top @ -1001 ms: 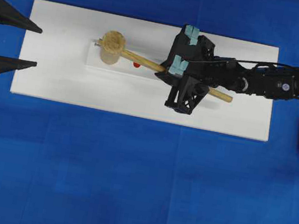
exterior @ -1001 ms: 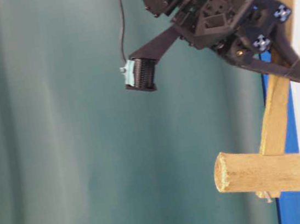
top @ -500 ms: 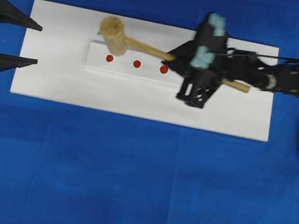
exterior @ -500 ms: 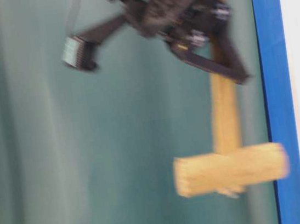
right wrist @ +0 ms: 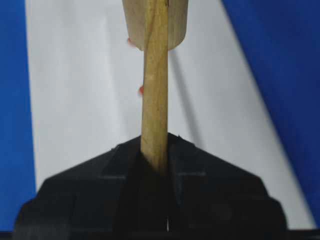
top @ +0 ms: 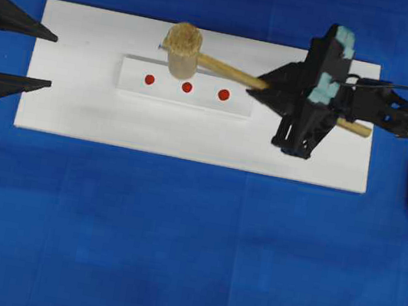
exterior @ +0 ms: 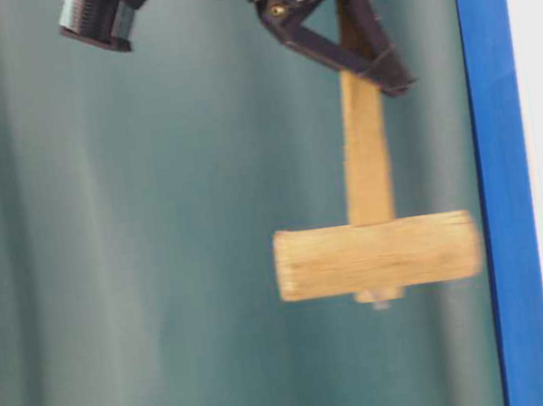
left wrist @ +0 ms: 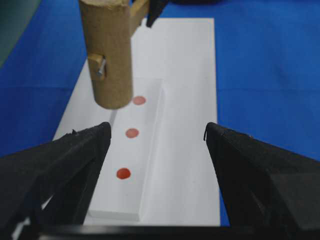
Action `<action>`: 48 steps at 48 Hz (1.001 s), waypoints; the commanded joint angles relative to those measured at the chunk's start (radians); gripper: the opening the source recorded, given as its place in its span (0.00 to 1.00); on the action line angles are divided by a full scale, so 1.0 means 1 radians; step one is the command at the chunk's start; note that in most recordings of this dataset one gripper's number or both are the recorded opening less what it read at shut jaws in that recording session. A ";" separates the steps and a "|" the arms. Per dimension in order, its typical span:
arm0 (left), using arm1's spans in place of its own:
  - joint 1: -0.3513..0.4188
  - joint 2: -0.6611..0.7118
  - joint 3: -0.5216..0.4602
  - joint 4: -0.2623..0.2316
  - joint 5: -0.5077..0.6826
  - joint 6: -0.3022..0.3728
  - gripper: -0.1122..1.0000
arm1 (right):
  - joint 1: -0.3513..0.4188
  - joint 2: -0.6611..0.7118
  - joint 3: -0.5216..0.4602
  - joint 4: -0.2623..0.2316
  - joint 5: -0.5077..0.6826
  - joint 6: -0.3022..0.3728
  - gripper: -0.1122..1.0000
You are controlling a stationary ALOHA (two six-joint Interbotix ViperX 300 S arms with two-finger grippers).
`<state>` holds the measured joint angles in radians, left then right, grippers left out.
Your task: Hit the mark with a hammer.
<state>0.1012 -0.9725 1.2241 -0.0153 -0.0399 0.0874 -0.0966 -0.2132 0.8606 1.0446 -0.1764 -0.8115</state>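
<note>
Clamped tight in the right tool (top: 294,97), gripped partway along the flat handle: a light-brown wooden mallet with a thick cylindrical head (top: 183,47), raised clear of the flat white rectangular board (top: 78,114) on the blue worktop (top: 174,241). Poised roughly above the middle of three small red round marks (top: 186,87) on a raised white strip (top: 239,104), head slightly offset toward the board's far edge. Likely trouble: a downswing landing beside the mark, given that offset; twisting or slipping of the thin handle on impact; a skewed strike shifting the strip. Idle at the board's end, left tool (top: 17,55) spread wide, holding nothing.
</note>
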 commanded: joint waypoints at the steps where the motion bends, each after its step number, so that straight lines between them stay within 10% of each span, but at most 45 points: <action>1: 0.003 0.006 -0.011 -0.002 -0.005 -0.002 0.76 | 0.002 0.049 0.003 0.034 0.014 0.003 0.12; 19: 0.002 0.006 -0.009 -0.002 -0.005 -0.002 0.76 | 0.006 0.084 0.012 0.092 0.002 -0.002 0.12; 48: 0.003 0.008 -0.009 -0.002 -0.005 -0.002 0.76 | 0.011 -0.337 0.198 0.060 -0.020 -0.002 0.12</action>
<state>0.1012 -0.9725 1.2241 -0.0153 -0.0399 0.0874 -0.0874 -0.5170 1.0600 1.1091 -0.1810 -0.8130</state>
